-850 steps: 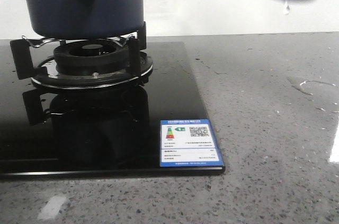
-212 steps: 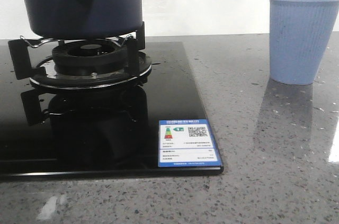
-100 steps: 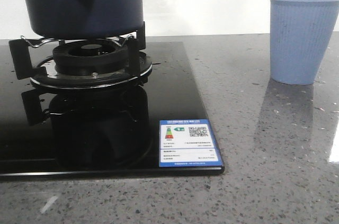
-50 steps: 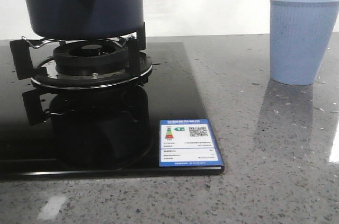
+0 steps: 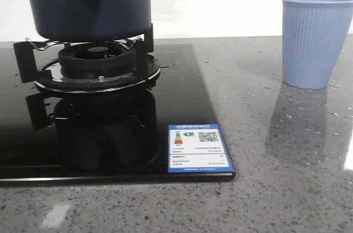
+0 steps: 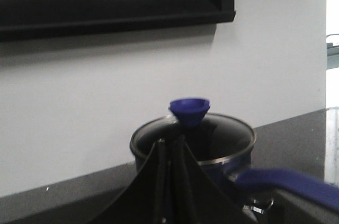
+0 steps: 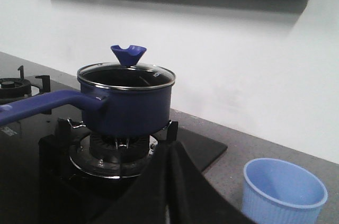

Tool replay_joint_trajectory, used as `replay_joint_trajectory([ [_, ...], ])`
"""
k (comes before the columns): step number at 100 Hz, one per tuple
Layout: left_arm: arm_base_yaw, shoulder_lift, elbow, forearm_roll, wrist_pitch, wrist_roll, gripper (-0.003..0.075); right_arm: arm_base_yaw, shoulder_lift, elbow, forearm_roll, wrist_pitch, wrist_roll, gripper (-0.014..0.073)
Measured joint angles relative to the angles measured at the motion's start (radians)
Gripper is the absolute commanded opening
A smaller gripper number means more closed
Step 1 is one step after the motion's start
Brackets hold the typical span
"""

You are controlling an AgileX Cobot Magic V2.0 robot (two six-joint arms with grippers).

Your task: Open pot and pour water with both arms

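Observation:
The dark navy-blue pot [image 5: 91, 4] stands on the gas burner [image 5: 96, 65] at the far left; its top is cut off in the front view. In the right wrist view the pot [image 7: 130, 105] wears a glass lid with a blue knob [image 7: 128, 54], and its long handle [image 7: 42, 105] sticks out sideways. My left gripper [image 6: 169, 142] is shut and empty, just short of the pot [image 6: 212, 150] and below the lid knob [image 6: 189, 110]. My right gripper [image 7: 172, 147] is shut and empty, apart from the pot. Water shows only as a few tiny drops on the grey counter.
A light blue ribbed cup [image 5: 315, 43] stands upright on the grey speckled counter [image 5: 276, 150] at the right; it also shows in the right wrist view [image 7: 283, 192]. The black glass hob [image 5: 182, 101] carries a blue-and-white label [image 5: 199, 147] at its front corner. A white wall is behind.
The cup, up in the air at the top right and dripping 8.5 s ago, now stands on the counter. Over the last second only the view has shifted slightly.

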Motion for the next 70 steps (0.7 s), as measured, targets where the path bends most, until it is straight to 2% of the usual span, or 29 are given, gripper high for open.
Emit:
replay_joint_trajectory([
  [16,0.000,-0.164,0.182,-0.002,-0.030,0.000,-0.0020,0.000,-0.058,0.005,-0.002,-0.035,0.000,-0.0068],
  [28,0.000,-0.242,0.254,-0.002,-0.033,-0.002,-0.0020,0.000,-0.067,0.005,-0.005,-0.050,0.002,-0.0068],
  [70,0.000,-0.276,0.277,-0.101,-0.035,-0.002,-0.0020,0.000,-0.067,0.007,-0.005,-0.052,0.004,-0.0068],
])
